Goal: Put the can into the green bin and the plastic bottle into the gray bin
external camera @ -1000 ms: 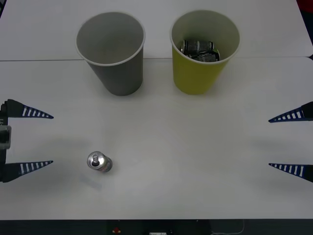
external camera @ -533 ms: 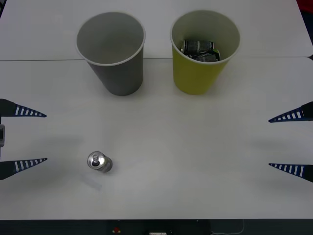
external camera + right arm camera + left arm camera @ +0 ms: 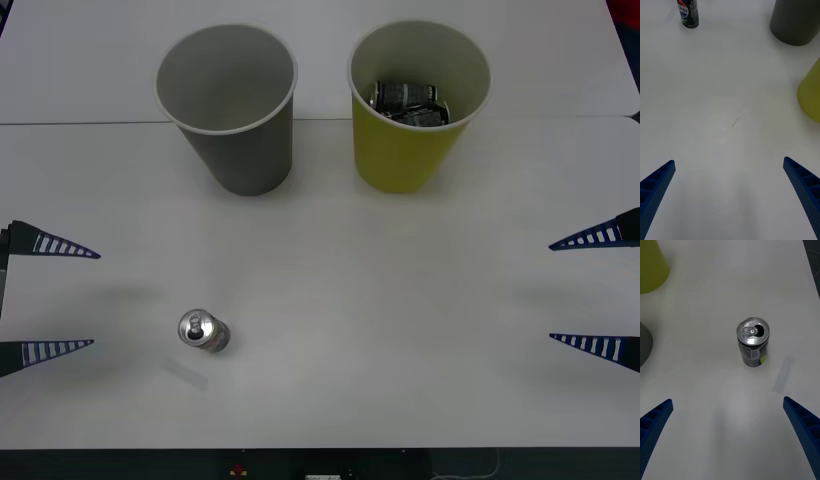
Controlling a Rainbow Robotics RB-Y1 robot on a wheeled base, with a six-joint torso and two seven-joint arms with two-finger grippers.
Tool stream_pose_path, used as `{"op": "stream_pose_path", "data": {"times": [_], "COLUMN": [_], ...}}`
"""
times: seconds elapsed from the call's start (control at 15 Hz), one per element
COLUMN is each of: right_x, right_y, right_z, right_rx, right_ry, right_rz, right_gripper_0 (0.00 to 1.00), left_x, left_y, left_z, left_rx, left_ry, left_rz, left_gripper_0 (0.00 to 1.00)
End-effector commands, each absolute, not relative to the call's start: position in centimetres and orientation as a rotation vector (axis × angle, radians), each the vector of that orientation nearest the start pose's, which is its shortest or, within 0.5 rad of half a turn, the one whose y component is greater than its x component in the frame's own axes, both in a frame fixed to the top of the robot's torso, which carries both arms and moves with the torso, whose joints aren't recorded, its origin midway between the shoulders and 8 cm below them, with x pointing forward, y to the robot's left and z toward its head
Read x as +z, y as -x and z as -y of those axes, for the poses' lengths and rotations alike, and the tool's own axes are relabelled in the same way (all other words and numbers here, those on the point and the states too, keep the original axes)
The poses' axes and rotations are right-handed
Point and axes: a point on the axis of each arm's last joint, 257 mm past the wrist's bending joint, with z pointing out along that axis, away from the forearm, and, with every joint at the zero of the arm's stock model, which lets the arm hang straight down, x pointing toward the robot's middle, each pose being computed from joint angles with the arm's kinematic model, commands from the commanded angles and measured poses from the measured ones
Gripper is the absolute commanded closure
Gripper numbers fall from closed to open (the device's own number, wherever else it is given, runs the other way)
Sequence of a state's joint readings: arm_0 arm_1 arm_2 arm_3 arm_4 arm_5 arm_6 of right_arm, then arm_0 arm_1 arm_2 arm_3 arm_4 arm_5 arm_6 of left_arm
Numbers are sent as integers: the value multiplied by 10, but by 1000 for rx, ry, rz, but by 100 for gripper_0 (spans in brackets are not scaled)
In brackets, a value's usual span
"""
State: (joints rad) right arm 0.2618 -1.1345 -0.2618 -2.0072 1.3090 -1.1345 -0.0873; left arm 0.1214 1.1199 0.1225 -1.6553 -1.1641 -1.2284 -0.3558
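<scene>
The can [image 3: 204,331] stands upright on the white table at the front left, black with a silver top; it also shows in the left wrist view [image 3: 752,341] and the right wrist view [image 3: 688,13]. My left gripper [image 3: 92,299] is open at the left edge, a short way left of the can, with nothing between its fingers. My right gripper [image 3: 552,292] hangs open at the right edge, far from the can. The gray bin [image 3: 228,100] and the green bin [image 3: 420,100] stand side by side at the back. The plastic bottle is out of view.
Several black cans with light print [image 3: 405,100] lie inside the green bin. A pale strip [image 3: 185,372] lies flat on the table just in front of the can. A seam between two tabletops [image 3: 80,123] runs behind the bins' bases.
My left gripper has drawn back slightly toward the left edge and shifted toward the front of the table. The can, the bins and the right gripper have stayed put.
</scene>
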Motion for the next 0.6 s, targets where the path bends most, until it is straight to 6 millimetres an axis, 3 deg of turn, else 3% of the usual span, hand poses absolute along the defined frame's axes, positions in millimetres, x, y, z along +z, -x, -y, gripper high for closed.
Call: {"op": "stream_pose_path", "data": {"times": [0.07, 0.33, 0.6], "right_x": [-167, -167, -167], "right_y": [-341, -341, -341], "right_z": [286, 286, 286], "right_rx": [209, 209, 209], "right_ry": [1634, 1634, 1634], "right_rz": [-1596, -1596, -1596], "right_gripper_0": [0, 0, 0], "left_x": [-216, -239, -256], "left_y": [-362, -366, -363], "left_z": [-327, -335, -329], "left_rx": [-262, -335, -446], "left_ry": [-1717, -1667, -1600], "left_rz": [-1397, -1427, -1468], "left_gripper_0": [0, 0, 0]}}
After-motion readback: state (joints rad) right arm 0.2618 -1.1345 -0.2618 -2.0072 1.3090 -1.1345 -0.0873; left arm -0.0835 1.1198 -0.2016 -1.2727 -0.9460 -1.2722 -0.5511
